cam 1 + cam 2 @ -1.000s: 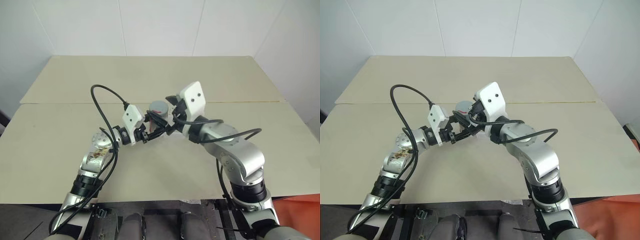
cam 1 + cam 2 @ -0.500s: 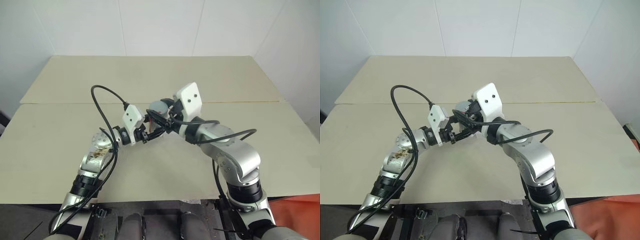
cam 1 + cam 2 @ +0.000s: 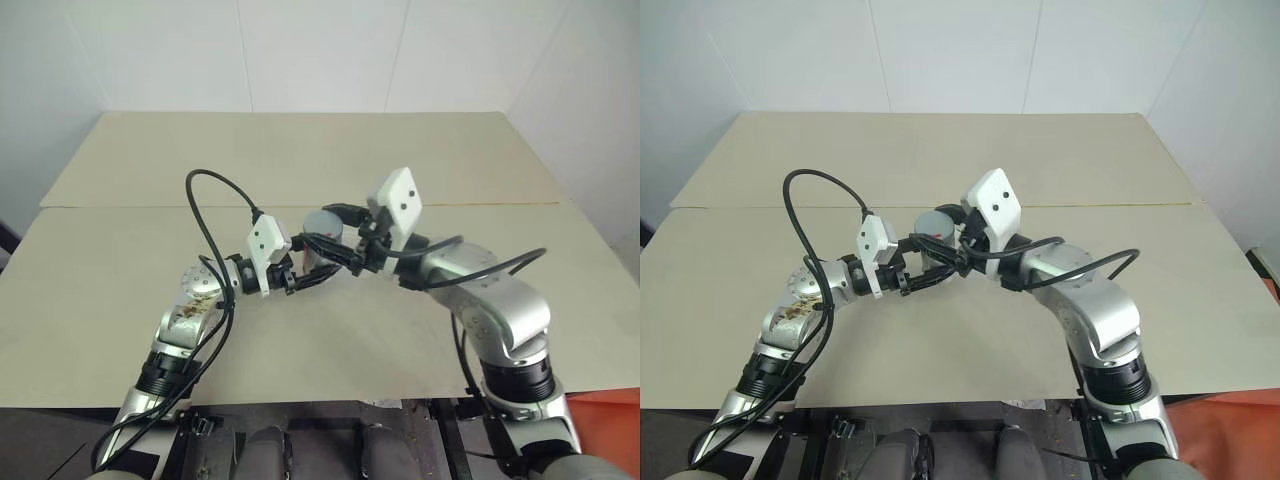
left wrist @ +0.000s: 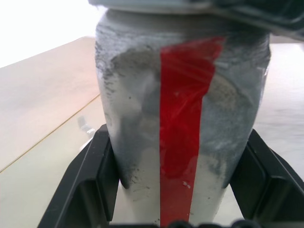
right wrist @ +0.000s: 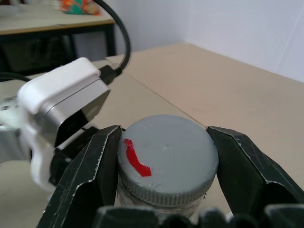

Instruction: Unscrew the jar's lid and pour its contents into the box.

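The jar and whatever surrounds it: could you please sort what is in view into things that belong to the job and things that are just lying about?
Part of the job:
- jar, clamped by the left gripper
- lid, on the jar, with the right gripper shut on its rim

Just lying about:
- table, bare tan surface
- colourful object on a far desk, too blurred to name

Both arms are built of rounded silver-grey metal segments joined by black rings. The left arm (image 3: 185,320) carries brownish scuff marks on its round elbow joint, and a thick black cable (image 3: 210,215) loops high above it. The right arm (image 3: 500,310) has a thinner black cable along its forearm. A white boxy camera housing with two small dark dots sits above each wrist, and each tool has black, wedge-shaped fingers (image 5: 90,166).
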